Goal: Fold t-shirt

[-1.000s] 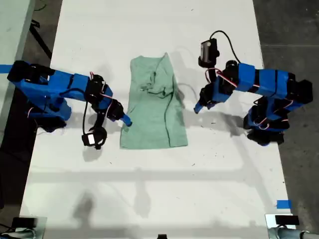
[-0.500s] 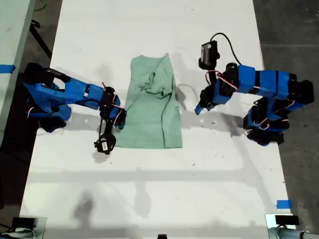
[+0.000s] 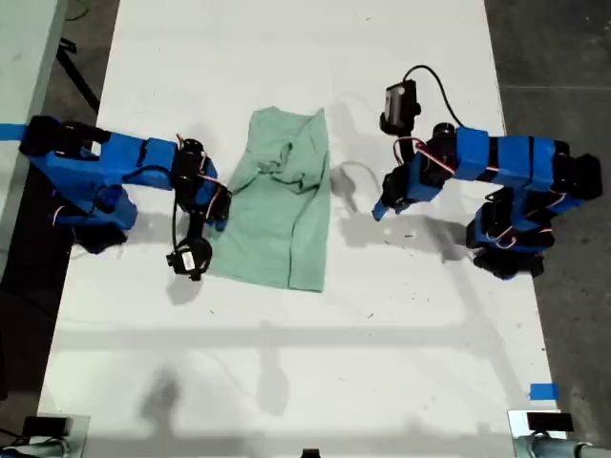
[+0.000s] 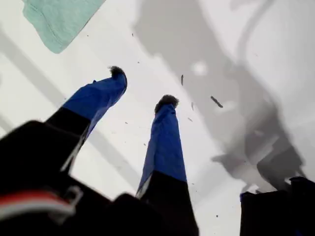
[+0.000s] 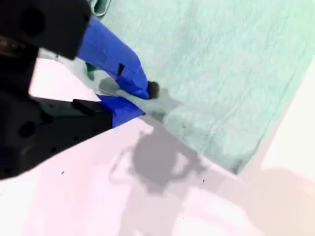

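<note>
- While your second tool (image 3: 218, 212) sits at the t-shirt's (image 3: 282, 205) edge on the exterior view's left, its jaws are almost together and appear to pinch the hem; the second wrist view (image 5: 142, 98) shows cloth (image 5: 211, 59) between them.
- Your first tool (image 3: 379, 208) hangs over bare worktop (image 3: 286, 382) on the exterior view's right. Its jaws are about half open and hold nothing (image 4: 142, 86).
- The shirt lies mid-worktop between the arms, its long axis running far to near and slightly slanted. It is narrow, with bunched cloth toward the far end.
- The second tool is touching it; the first is near but apart, with only a corner (image 4: 59, 19) in its view.
- Sleeves and neck are hard to make out in the bunching.
</note>
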